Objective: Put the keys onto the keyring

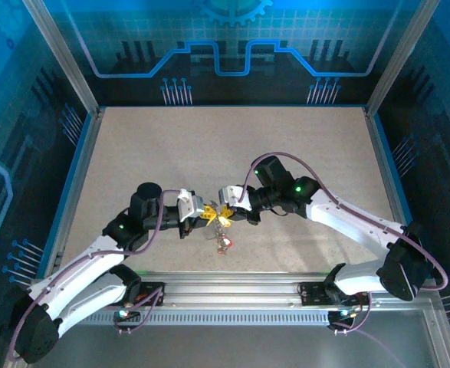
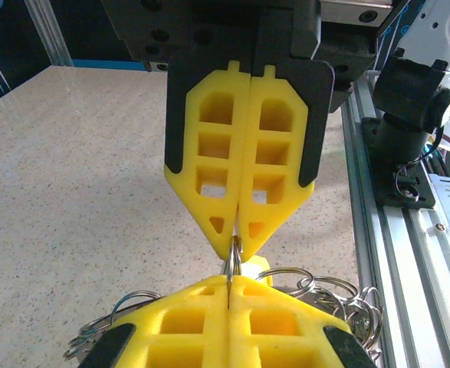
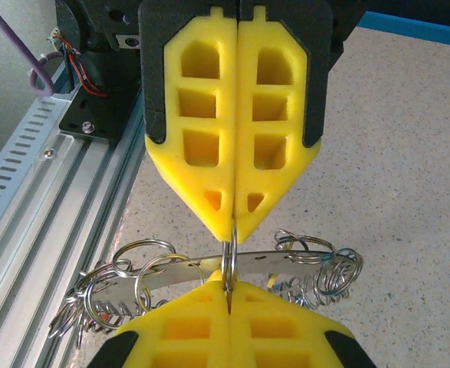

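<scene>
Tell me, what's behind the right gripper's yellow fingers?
The silver keyring, fringed with small rings. The right gripper covers its middle, hiding whatever hangs there.

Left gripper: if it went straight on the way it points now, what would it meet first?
The small ring that it pinches, then almost at once the right gripper, whose shut tips face the left gripper tip to tip.

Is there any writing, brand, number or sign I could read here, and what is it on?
No readable text anywhere.
On the back wall: only a gear and circuit-line pattern, no words.
On the yellow fingers: plain, no marking.
On the keyring: no lettering that can be made out.
</scene>
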Robot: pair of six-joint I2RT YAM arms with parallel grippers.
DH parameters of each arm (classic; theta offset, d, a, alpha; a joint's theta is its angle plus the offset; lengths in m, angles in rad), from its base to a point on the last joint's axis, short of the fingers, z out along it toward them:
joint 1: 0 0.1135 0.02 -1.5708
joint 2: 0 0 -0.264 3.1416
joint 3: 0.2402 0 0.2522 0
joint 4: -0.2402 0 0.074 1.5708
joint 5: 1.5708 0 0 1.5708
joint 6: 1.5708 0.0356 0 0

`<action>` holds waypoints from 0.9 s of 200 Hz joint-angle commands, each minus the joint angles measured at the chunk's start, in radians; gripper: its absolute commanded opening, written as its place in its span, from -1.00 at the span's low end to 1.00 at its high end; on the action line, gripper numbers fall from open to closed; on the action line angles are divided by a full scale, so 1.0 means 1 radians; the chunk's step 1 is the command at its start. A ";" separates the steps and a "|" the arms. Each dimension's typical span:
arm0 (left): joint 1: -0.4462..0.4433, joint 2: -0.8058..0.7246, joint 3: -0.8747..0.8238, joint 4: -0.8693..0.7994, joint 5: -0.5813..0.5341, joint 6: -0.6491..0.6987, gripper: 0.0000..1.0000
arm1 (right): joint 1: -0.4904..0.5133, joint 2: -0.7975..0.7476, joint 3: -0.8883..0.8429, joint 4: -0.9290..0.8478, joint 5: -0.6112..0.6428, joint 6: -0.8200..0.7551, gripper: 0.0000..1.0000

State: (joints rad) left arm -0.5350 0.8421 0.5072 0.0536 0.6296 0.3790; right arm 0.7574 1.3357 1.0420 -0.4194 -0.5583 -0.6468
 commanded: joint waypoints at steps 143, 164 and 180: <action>-0.006 -0.018 -0.007 0.056 0.019 -0.027 -1.00 | 0.013 0.023 0.020 0.005 -0.028 0.011 -0.90; -0.006 -0.016 0.012 -0.010 0.012 0.002 -1.00 | 0.013 -0.001 0.020 -0.002 -0.019 0.009 -0.97; -0.006 -0.016 0.014 -0.021 0.012 0.007 -1.00 | 0.011 -0.013 0.021 -0.005 -0.018 0.010 -1.00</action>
State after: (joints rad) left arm -0.5350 0.8417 0.4931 0.0715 0.6277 0.3504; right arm 0.7609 1.3697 1.0420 -0.4152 -0.5732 -0.6399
